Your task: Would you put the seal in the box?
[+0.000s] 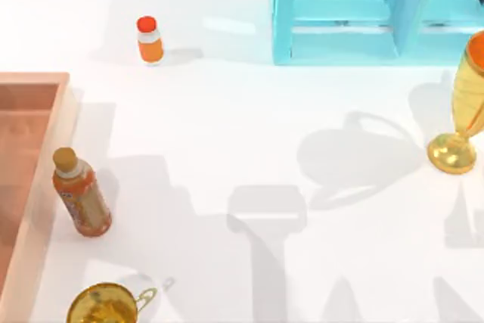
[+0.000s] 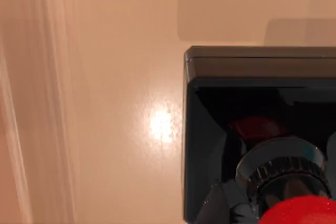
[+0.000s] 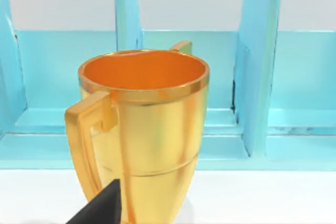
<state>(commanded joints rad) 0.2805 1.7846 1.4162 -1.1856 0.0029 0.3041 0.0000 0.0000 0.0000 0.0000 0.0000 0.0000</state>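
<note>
The seal (image 2: 262,129) appears very near in the left wrist view, with a glossy black base, a metal collar and its red knob (image 2: 302,211) closest to the camera. Behind it lies the salmon floor of the box (image 2: 115,103), with a raised wall (image 2: 31,129) alongside. I cannot tell whether the seal touches the floor. In the top view the box (image 1: 30,156) lies at the table's left edge. A dark part of my right gripper (image 3: 100,211) shows just in front of a gold trophy (image 3: 152,129).
A small orange bottle with a red cap (image 1: 150,40) stands at the back. A tea bottle (image 1: 80,193) stands beside the box wall, and a gold cup (image 1: 106,304) sits at the front left. The gold trophy (image 1: 463,107) and a light-blue shelf (image 1: 378,9) are at the right.
</note>
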